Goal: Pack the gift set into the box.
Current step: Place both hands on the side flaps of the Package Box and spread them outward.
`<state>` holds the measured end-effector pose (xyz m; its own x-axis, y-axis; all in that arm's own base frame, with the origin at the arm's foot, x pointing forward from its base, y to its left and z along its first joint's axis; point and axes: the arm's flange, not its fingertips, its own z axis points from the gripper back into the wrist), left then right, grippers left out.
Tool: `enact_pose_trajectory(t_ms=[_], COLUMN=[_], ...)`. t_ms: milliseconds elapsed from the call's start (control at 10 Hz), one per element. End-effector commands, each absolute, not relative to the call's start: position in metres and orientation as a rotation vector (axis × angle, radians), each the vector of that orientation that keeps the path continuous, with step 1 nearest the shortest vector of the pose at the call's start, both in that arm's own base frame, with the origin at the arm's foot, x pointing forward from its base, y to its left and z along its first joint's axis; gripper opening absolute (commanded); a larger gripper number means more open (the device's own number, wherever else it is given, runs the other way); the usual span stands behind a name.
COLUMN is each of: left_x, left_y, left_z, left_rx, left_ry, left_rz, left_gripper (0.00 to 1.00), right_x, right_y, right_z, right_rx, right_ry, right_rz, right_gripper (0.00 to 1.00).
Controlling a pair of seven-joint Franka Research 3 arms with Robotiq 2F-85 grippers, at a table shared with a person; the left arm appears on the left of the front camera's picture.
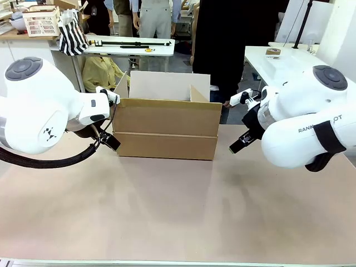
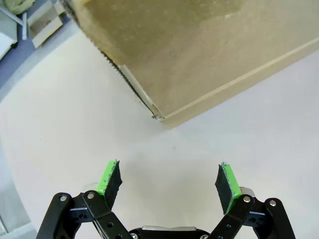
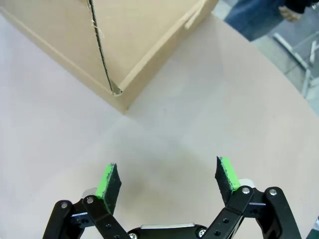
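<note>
Corrugated brown cardboard box [image 1: 166, 128], flaps up, between left claw [image 2: 168, 169] and right claw [image 3: 167, 167], both agape, empty.

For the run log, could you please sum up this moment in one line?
box: on table, flaps open | left gripper: open, empty, off box's left corner | right gripper: open, empty, off box's right corner
</note>
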<state>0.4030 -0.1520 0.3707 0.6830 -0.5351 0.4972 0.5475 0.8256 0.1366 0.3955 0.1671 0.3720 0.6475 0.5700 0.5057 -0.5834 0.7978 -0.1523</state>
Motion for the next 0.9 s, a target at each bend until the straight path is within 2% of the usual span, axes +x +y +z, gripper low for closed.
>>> enact_pose_trajectory(t_ms=[0, 100, 200, 300, 400, 600, 700, 800], left_x=[0.403, 0.403, 0.386, 0.370, 0.359, 0.349, 0.357, 0.345], left_y=[-0.152, -0.152, -0.144, -0.134, -0.129, -0.128, -0.131, -0.134], left_z=[0.371, 0.371, 0.398, 0.438, 0.469, 0.514, 0.521, 0.504], left_rx=[-0.024, -0.024, -0.028, -0.101, -0.093, -0.242, -0.304, -0.174], left_ry=[-0.550, -0.550, -0.446, -0.364, -0.428, -0.723, -0.876, -0.576], left_rz=[-0.607, -0.607, -0.609, -0.647, -0.638, -0.590, -0.473, -0.602], left_gripper=[1.00, 1.00, 1.00, 1.00, 1.00, 1.00, 1.00, 1.00], right_x=[0.396, 0.384, 0.368, 0.353, 0.344, 0.352, 0.347, 0.338], right_y=[0.167, 0.160, 0.154, 0.152, 0.154, 0.153, 0.157, 0.144], right_z=[0.372, 0.394, 0.425, 0.466, 0.496, 0.539, 0.556, 0.537], right_rx=[0.025, 0.107, 0.116, 0.083, 0.119, 0.060, 0.231, 0.123], right_ry=[-0.566, -0.394, -0.241, -0.246, -0.297, -0.630, -0.938, -0.456], right_rz=[0.656, 0.725, 0.686, 0.614, 0.574, 0.399, 0.392, 0.500], right_gripper=[1.00, 1.00, 1.00, 1.00, 1.00, 1.00, 1.00, 1.00])
